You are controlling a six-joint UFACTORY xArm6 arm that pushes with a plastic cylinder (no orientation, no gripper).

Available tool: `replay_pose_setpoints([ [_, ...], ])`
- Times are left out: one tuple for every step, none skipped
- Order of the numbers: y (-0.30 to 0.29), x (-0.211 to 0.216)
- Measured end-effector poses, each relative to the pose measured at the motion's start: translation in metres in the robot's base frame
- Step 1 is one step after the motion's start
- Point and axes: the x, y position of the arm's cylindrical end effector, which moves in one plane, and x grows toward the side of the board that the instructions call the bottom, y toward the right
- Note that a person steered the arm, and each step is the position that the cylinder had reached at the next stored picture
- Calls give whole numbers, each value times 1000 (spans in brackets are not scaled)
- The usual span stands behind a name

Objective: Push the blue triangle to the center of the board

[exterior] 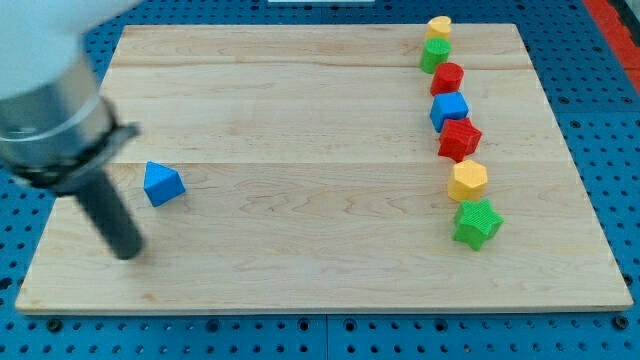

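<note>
The blue triangle lies on the wooden board near the view's left side, about midway up. My tip rests on the board below and a little to the left of the blue triangle, with a gap between them. The dark rod rises from the tip up toward the view's left edge, where the blurred arm body fills the top left corner.
A column of blocks runs down the view's right side: a yellow block, a green block, a red block, a blue cube, a red star, a yellow hexagon and a green star.
</note>
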Motion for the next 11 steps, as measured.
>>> replay_pose_setpoints([
  [-37,-35],
  [-11,-61],
  [24,-64],
  [44,-93],
  [81,-97],
  [111,-101],
  [128,-120],
  [165,-120],
  [190,-120],
  [202,-137],
  [203,-150],
])
